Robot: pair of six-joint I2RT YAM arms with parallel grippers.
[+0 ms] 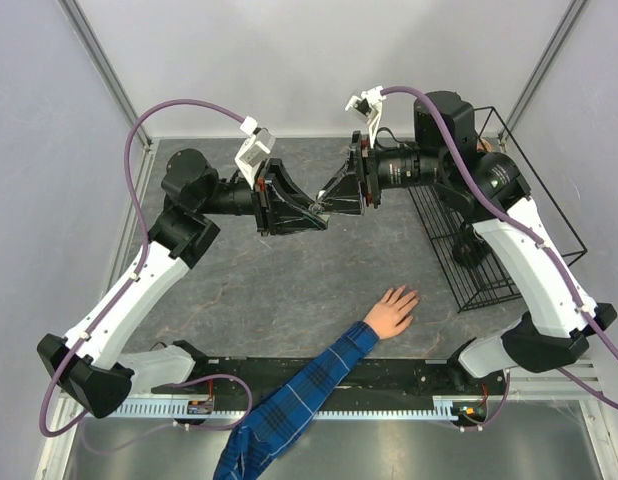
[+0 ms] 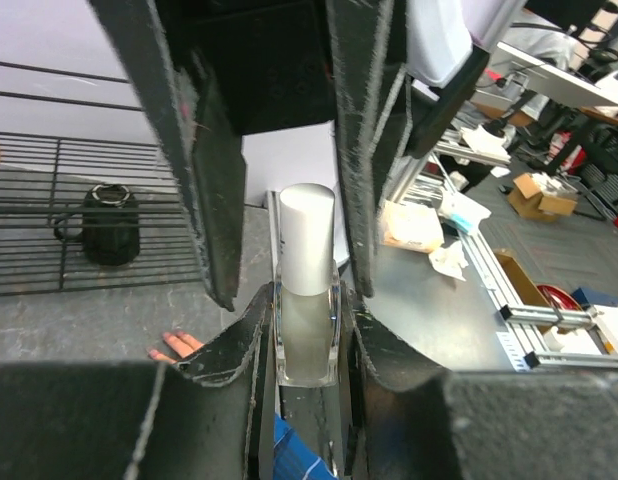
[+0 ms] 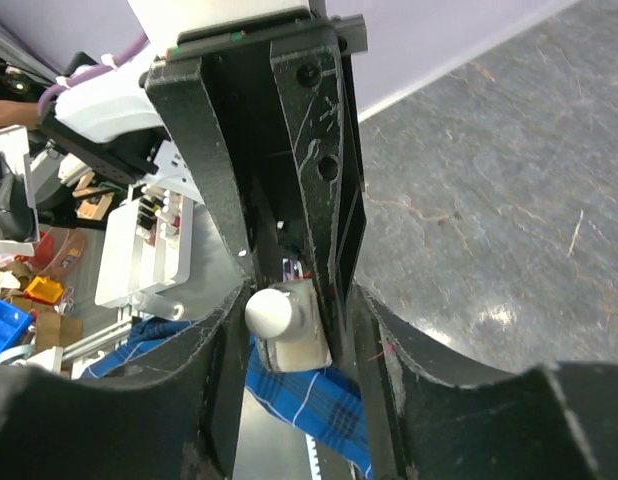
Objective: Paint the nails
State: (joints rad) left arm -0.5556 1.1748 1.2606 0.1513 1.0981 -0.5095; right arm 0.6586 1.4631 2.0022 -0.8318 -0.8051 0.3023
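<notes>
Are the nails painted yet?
Not yet. Done: the left gripper holds the polish bottle. In hand: the right gripper sits around its white cap, still on. Left: open it and paint the nails of the hand lying on the table.

Soft, even overhead light fills the top view and leaves only faint shadows on the grey table [image 1: 289, 290]. In both wrist views the black fingers [image 2: 204, 180] near the lens are dark and blurred. The bottle [image 2: 307, 350] in the left hand [image 2: 307, 330] is in fair focus, and a white glare patch sits on the table in the right wrist view.
</notes>
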